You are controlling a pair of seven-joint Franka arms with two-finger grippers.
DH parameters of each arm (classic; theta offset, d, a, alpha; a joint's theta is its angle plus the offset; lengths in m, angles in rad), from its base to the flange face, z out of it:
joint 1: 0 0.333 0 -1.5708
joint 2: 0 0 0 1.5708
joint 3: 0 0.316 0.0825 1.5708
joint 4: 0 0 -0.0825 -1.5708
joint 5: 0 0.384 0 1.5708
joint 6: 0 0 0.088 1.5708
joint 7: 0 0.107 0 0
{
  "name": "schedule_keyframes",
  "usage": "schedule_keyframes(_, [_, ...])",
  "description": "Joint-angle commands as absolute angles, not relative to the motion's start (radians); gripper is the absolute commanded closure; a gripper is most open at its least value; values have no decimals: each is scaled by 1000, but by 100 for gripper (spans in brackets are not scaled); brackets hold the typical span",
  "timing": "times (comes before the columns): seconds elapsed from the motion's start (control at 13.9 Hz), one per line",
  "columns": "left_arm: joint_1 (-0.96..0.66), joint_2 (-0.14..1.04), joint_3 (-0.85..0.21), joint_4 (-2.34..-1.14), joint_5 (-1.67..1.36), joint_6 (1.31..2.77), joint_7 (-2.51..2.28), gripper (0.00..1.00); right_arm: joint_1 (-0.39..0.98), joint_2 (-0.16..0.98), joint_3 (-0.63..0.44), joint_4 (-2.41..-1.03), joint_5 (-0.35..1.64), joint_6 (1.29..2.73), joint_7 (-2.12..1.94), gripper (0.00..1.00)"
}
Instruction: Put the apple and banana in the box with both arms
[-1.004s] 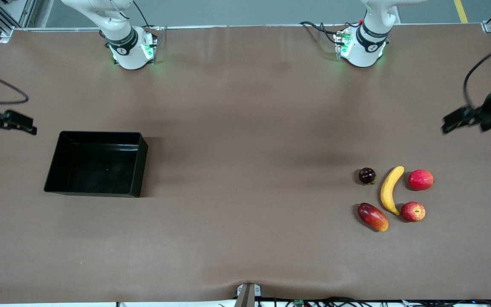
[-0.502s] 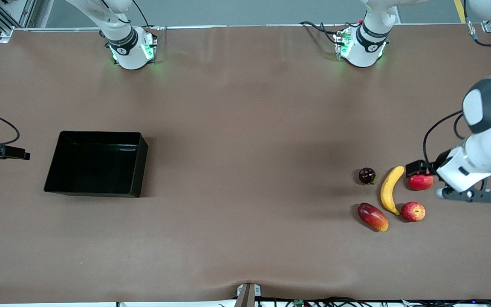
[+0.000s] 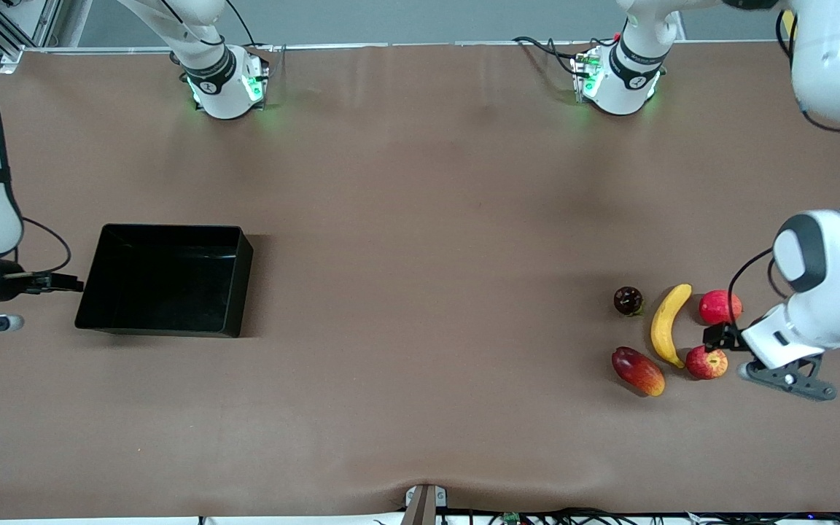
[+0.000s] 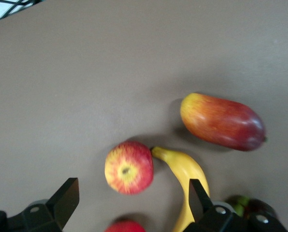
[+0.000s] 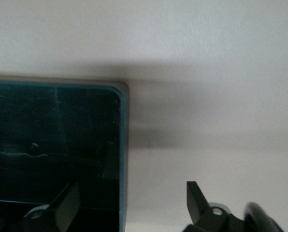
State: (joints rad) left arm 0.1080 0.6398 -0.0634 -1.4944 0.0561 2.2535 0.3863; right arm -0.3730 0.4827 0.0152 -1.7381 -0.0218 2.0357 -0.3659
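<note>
The apple lies on the table beside the tip of the banana, at the left arm's end. My left gripper is open and empty, well above the gap between the apple and a pink-red fruit. In the left wrist view the apple and the banana show just ahead of the gripper. The black box stands empty at the right arm's end. My right gripper is open and empty at the box's end wall. The right wrist view shows that gripper straddling the box's corner wall.
A smooth pink-red fruit, a mango-like fruit and a small dark fruit lie around the banana. The mango-like fruit also shows in the left wrist view. The brown table is bare between the box and the fruits.
The left arm has swung in from the table's end and come down over the fruits, ending by the apple. The right gripper has moved in to the box's end wall.
</note>
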Motion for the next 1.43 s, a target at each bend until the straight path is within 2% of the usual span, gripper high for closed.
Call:
schedule_keyframes(0.0, [133, 709, -69, -1454, 64, 2278, 411, 0, -397, 449, 35, -1834, -15, 2101, -376, 44])
schedule_keyframes(0.14, [140, 727, -69, -1457, 58, 2284, 411, 0, -399, 451, 34, -1864, 20, 2131, -376, 77])
schedule_keyframes(0.29, [141, 736, -69, -1462, 67, 2310, 411, 0, -397, 449, 34, -1864, 21, 2128, -376, 100])
schedule_keyframes(0.43, [150, 755, -69, -1462, 61, 2313, 411, 0, -393, 446, 34, -1864, 21, 2117, -374, 100])
schedule_keyframes(0.65, [152, 772, -69, -1463, 57, 2325, 400, 0, -388, 443, 40, -1826, 23, 2027, -367, 100])
schedule_keyframes(0.86, [152, 796, -69, -1463, 60, 2341, 405, 1, -339, 440, 41, -1679, 107, 1793, -345, 100])
schedule_keyframes(0.93, [152, 801, -69, -1463, 60, 2341, 403, 20, -318, 445, 41, -1617, 138, 1710, -315, 100])
schedule_keyframes(1.0, [147, 802, -69, -1463, 63, 2341, 399, 54, -284, 446, 41, -1580, 144, 1663, -299, 100])
schedule_keyframes(1.08, [141, 805, -69, -1463, 64, 2341, 391, 100, -240, 443, 41, -1569, 149, 1651, -296, 100])
schedule_keyframes(1.36, [143, 784, -71, -1459, 72, 2336, 413, 100, -89, 443, 41, -1545, 241, 1652, -210, 100])
